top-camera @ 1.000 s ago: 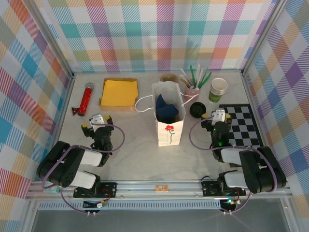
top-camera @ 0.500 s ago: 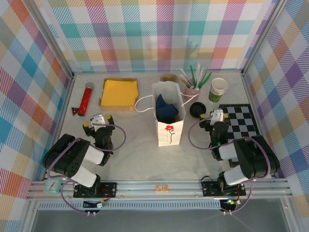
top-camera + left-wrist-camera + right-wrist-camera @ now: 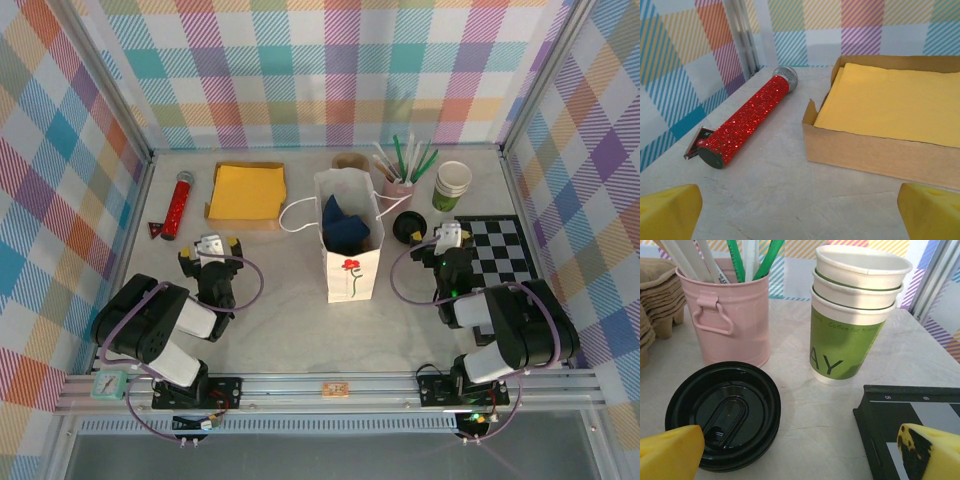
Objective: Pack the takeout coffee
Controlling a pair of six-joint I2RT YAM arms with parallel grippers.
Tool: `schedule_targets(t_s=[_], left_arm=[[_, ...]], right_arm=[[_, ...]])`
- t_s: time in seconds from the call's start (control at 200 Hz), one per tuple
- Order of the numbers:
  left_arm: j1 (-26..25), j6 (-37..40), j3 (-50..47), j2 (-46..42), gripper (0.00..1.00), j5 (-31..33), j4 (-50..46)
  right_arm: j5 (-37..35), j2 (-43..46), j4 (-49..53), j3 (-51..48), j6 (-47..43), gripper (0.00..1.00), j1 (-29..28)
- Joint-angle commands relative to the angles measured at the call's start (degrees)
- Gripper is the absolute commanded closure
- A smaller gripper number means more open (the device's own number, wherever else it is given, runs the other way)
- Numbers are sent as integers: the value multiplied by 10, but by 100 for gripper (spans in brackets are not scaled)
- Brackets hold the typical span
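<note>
1. Takeout coffee: judged not yet made up as a lidded cup. Its parts are sitting apart on the right half of the table, as itemised below.
2. Left gripper point(image 3: 208, 247) is hanging low over bare table with its jaws standing wide apart, gripping nothing. It is facing the red glitter microphone point(image 3: 747, 120) and the cardboard tray of yellow napkins point(image 3: 880, 150), well apart from the cups.
3. Right gripper point(image 3: 441, 235) is likewise standing wide apart and empty, just short of the black lid point(image 3: 723, 415), with the checkered board point(image 3: 497, 255) lying at its right.
4. The black lid is lying flat on the table, with no cup visible under it.
5. The white paper bag point(image 3: 352, 262) is standing upright and open between the arms, left of the lid, with a dark blue item point(image 3: 345, 225) sitting inside.
6. Farther back, the lidless stack of cups point(image 3: 852, 330) is standing beside the pink bucket point(image 3: 732, 315) of sticks, apart from the lid.
7. Step in hand, as judged: the opening approach. The next move is calling for one cup taken cleanly off the stack, capped squarely, then lowered upright into the bag beside the blue item.
</note>
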State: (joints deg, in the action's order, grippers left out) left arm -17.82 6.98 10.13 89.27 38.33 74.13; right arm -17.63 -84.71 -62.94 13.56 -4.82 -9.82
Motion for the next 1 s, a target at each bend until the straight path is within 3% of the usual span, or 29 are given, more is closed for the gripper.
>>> schedule_targets(t_s=[0.0,0.23,0.295,0.57,0.835,0.995], left_arm=[[6,11,9,7,0,-28,24],[6,25,17,12,0,-62,12],[6,25,17,11,0,-64,10],[8,29,19,12,0,-88,4],[65,-16,94,-23,0,-183,-194],[76,-23,96,-23,0,-206,-201]], right_arm=[[40,1,11,14,5,1,10],[65,-51,-51,11,7,1,26],[74,-26,33,32,22,1,32],[83,-31,71,57,30,1,42],[90,-32,88,66,34,1,48],[91,-32,88,65,34,1,49]])
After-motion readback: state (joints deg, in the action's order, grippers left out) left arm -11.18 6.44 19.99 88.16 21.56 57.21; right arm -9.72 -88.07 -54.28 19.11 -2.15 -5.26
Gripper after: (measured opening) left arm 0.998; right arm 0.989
